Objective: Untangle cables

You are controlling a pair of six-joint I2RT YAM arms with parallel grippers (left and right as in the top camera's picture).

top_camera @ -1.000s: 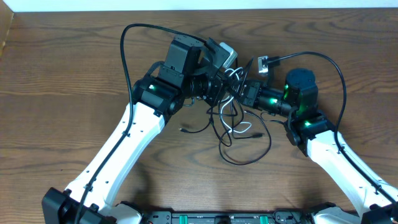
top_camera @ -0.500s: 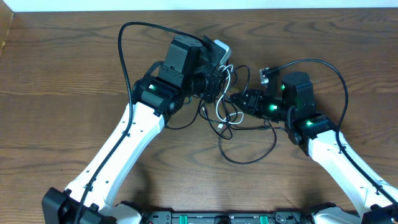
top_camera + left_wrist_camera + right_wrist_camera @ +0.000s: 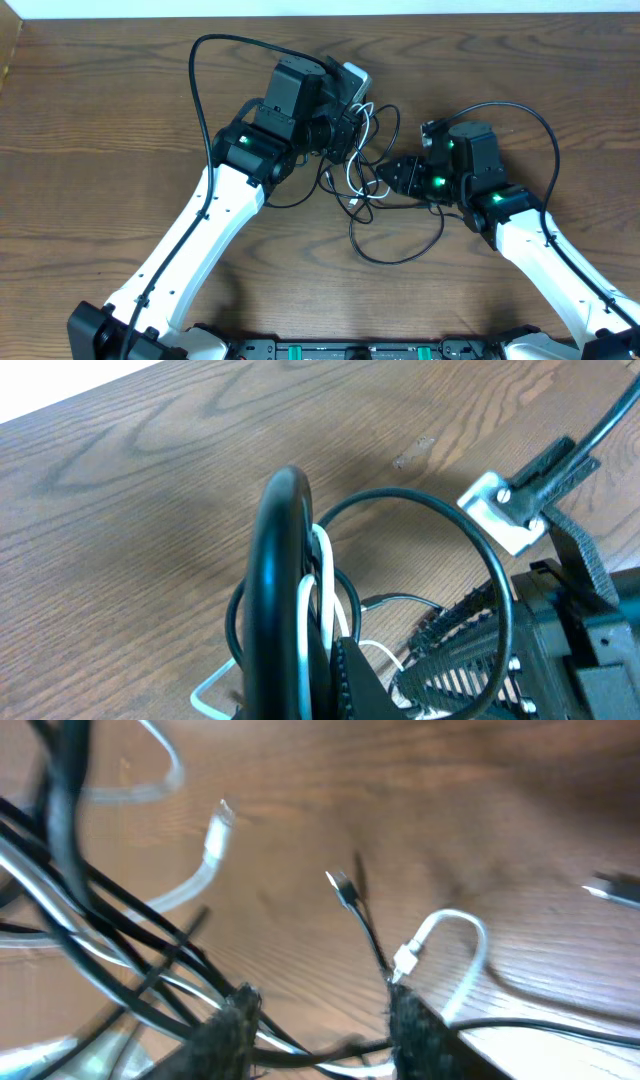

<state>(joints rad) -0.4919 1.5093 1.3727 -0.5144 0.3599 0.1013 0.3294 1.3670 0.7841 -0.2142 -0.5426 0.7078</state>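
Wooden tabletop (image 3: 100, 120) lies open leftward — left gripper (image 3: 352, 128) pinches cables (image 3: 303, 610); right gripper (image 3: 386, 178) stands spread.

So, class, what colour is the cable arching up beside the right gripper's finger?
White. The cable shows best in the right wrist view.

Wooden table (image 3: 90, 150) — dark brown, grainy, white strip (image 3: 500, 8) past far edge

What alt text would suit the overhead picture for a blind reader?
Two robot arms meet over a tangle of thin black and white cables on a wooden table. The left gripper pinches the cables; the right gripper sits beside them, jaws apart.
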